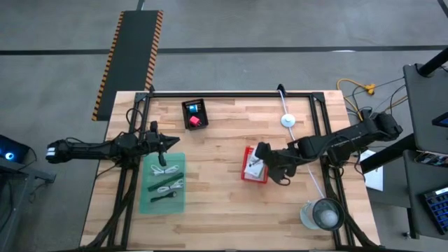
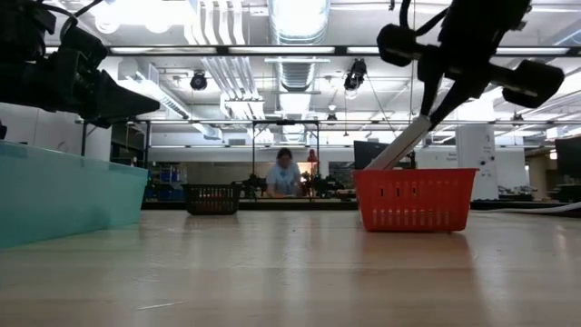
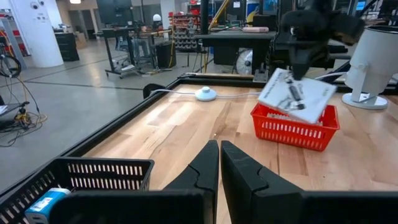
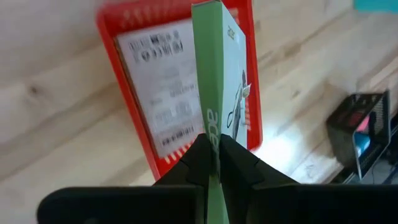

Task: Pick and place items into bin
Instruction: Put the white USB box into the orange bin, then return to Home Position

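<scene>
The packet (image 4: 217, 81) is thin, flat and white, with a green edge. The right gripper (image 4: 211, 152) pinches that edge tight and holds the packet tilted just above the red bin (image 1: 254, 166), which sits near the middle of the table (image 1: 231, 210). Another white packet (image 4: 158, 93) lies flat in the bin. The held packet looks light and stiff, a bit like card, so a pinch on its thin edge should keep it. It may be smooth and could slip or swing.

The left gripper (image 3: 219, 163) is closed on nothing. It hangs over the table's left side, above the green tray (image 1: 162, 183), where black and white cables (image 1: 168, 183) lie.

There is much open wood around the red bin. Near the right front corner stands a lamp with a round shade. Farther off, by the back edge, a black basket (image 1: 195, 113) holds a blue cube (image 1: 192, 108) and a red cube (image 1: 195, 121). A white puck (image 1: 288, 120) with a cord lies near the back right.
</scene>
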